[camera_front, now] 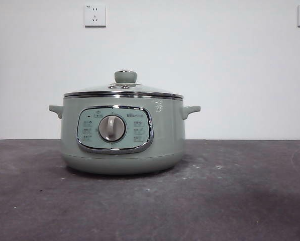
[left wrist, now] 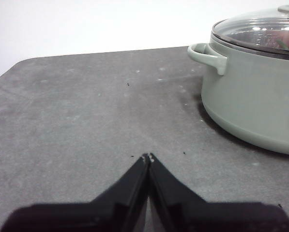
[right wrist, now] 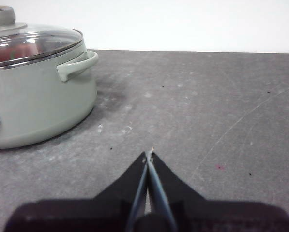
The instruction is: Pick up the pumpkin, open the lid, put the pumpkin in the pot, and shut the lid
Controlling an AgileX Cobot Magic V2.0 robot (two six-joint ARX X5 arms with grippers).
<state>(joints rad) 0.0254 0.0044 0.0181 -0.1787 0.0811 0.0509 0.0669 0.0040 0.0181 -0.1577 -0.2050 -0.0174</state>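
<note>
We are resting both the left gripper (left wrist: 148, 156) and right gripper (right wrist: 149, 153) closed and empty, since the lid (camera_front: 123, 89) is sitting on the pot (camera_front: 122, 135).

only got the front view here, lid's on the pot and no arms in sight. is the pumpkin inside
Observer: Something reddish shows through the glass lid in both wrist views; likely the pumpkin, though its shape is unclear.
Operator: where's the left gripper
Observer: The left gripper is held above bare table, apart from the pot, well short of one side handle.
Operator: and the right one
Observer: The right gripper is on the pot's other side, also apart from it.
Operator: either holding anything
Observer: No. Both have their jaws shut on nothing.
</note>
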